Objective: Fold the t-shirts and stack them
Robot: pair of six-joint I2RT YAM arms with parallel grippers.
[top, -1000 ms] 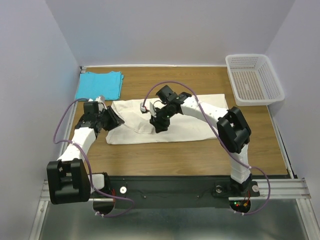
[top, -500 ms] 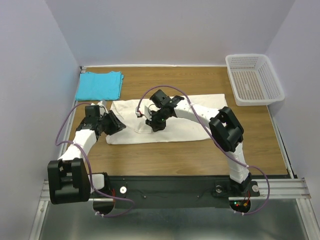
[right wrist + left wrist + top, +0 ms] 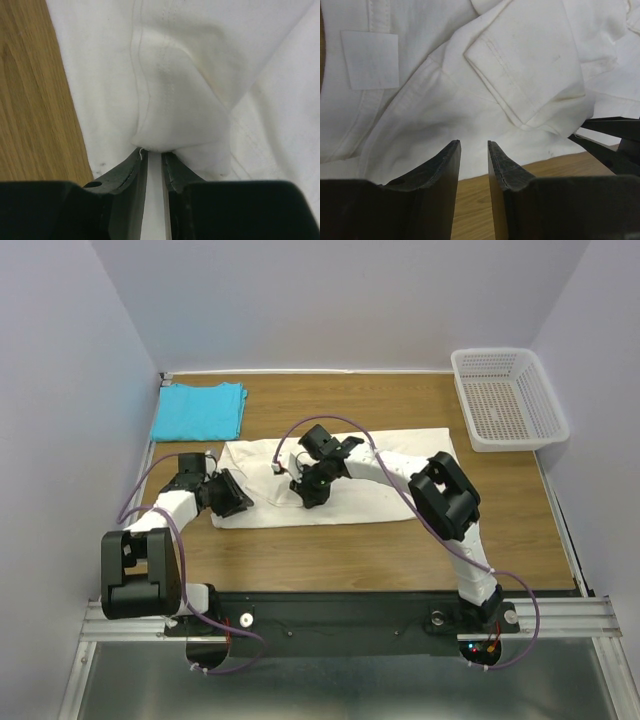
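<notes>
cream-white t-shirt lies flat, long axis left to right.

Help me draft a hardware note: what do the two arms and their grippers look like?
Both the left arm and right arm have white links with bulky black joint housings. A thin purple cable loops along each. The left gripper and right gripper have matte black, tapered fingers.

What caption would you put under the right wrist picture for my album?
Right gripper pinching a fold of the cream-white t-shirt on the wooden table.
</notes>
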